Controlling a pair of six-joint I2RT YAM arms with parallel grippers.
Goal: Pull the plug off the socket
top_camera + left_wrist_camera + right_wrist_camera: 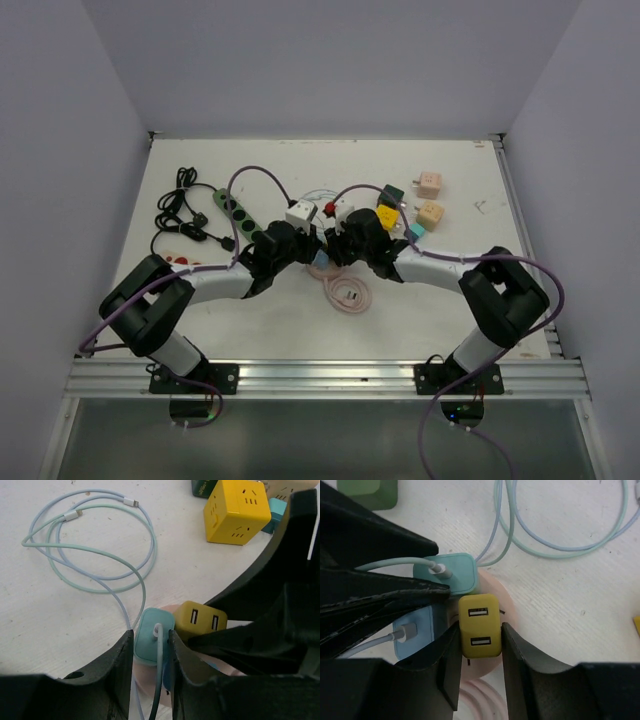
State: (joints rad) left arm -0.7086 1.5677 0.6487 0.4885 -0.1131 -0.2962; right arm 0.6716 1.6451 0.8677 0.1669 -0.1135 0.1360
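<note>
Teal plug point(150, 637), mustard-yellow adapter point(479, 626), pale-blue plug point(415, 637), pink socket point(496, 587), bright-yellow cube point(237, 510), mint and pale-blue cables point(151, 545), white table point(75, 625).

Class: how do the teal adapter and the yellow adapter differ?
The teal adapter has a cable plugged in; the yellow adapter shows two empty USB ports. The left pincer grips the teal adapter, the right pincer the yellow adapter. Both sit side by side on the pink socket.

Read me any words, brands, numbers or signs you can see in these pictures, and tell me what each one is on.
Nothing reads clearly.
On the dark green box: pale print, too blurred to read.
On the table: faint pen scribbles, too small to read.
On the yellow charger in the right hand and the teal charger in the left hand: no print visible.
</note>
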